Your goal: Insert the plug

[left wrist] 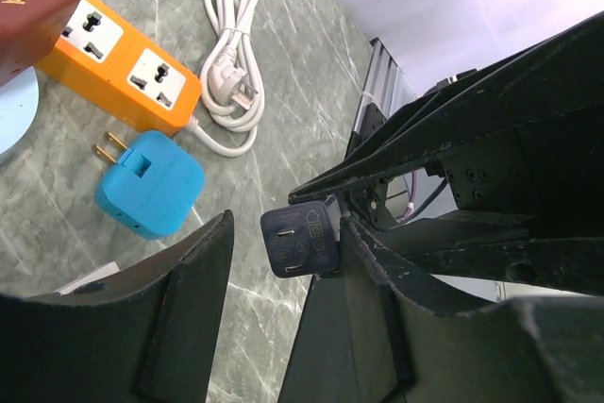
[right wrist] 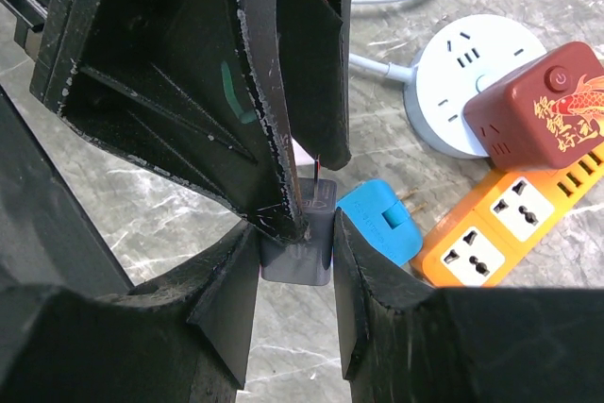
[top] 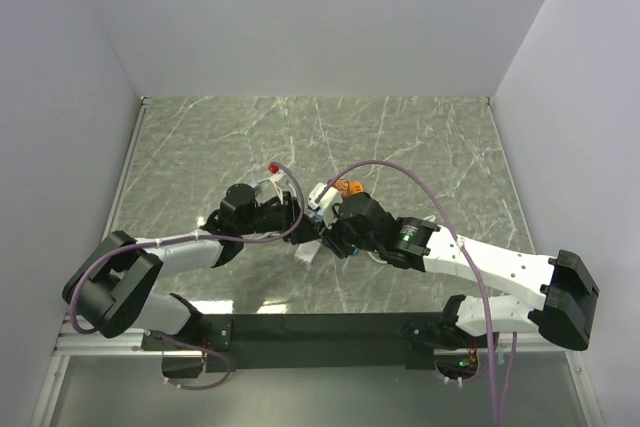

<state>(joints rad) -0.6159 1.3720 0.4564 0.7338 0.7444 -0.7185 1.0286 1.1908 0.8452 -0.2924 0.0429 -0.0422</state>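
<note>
Though left gripper agape, right gripper tight on plug above marble table, white walls

The top external view looks down from above and behind the arm bases toward the far wall, far enough off to hold the whole marble table; the left wrist view sits close and low, facing along the left hand across the table to the orange power strip and blue adapter; the right wrist view, just as close, looks steeply down past the right hand; both wrist views share the strip, the adapter and the grey plug, seen from opposite sides; the top view shows that same cluster small at the table's centre.
</note>
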